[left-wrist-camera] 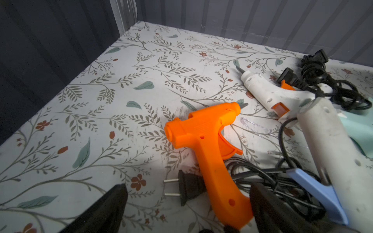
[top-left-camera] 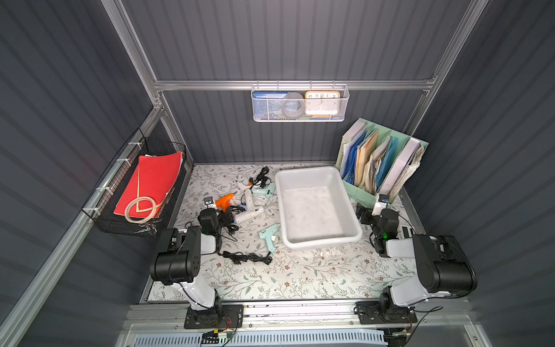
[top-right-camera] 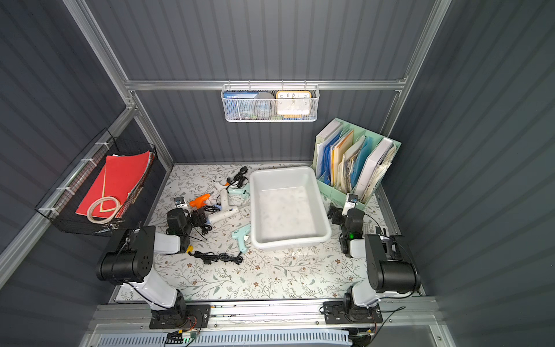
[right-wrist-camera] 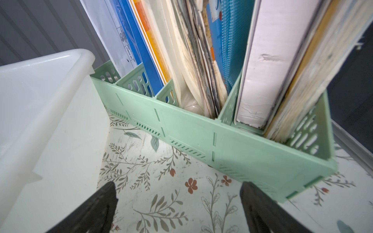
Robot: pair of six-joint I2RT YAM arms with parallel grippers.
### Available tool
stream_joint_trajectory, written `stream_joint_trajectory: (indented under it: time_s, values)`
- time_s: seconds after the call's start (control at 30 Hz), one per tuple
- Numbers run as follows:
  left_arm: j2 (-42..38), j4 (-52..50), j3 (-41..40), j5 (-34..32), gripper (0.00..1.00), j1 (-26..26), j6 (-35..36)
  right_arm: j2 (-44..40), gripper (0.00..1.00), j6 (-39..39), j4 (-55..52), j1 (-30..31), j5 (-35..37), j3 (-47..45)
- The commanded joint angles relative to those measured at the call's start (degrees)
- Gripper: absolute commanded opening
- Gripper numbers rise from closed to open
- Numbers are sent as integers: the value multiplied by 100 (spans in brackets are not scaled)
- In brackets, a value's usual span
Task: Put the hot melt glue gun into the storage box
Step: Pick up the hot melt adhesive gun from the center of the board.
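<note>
Straddling the orange glue gun [left-wrist-camera: 210, 153], the left gripper [left-wrist-camera: 187, 209] stands spread, one finger either side of its handle, seemingly lined up to pinch there. Off toward its far side the storage box [top-left-camera: 357, 232] sits empty on the worktop [top-left-camera: 300, 279]. Right gripper [right-wrist-camera: 177, 209], also spread, holds nothing just beside that box.
</note>
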Motion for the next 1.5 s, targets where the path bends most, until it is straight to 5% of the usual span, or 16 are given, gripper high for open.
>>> stream_joint_trajectory:
  time_s: [0.0,0.3,0.6,0.77,0.93,1.17,1.47]
  values:
    - [-309,-641,347,-41,100,-18,-93,-482,99,103,-222,23,305,-74]
    - [-1632,-1522,450,-204,100,-18,-519,-2383,99,240,-2253,23,1124,69]
    - [-2056,-4259,2000,278,100,-43,-1486,-3618,99,1044,-4937,49,1614,1121]
    - [-2640,-5853,2039,-287,100,-132,-2788,-3826,99,1115,-5719,141,1680,1640]
    - [-3286,-7259,1746,-701,100,-132,-4116,-3761,99,1171,-5894,247,1700,1835]
    - [-3648,-7877,1085,-808,100,-183,-5463,-3590,99,1021,-5968,375,1838,2107]
    - [-3062,-8348,1052,-1109,94,-698,-5666,-3478,99,997,-5743,484,1737,2236]
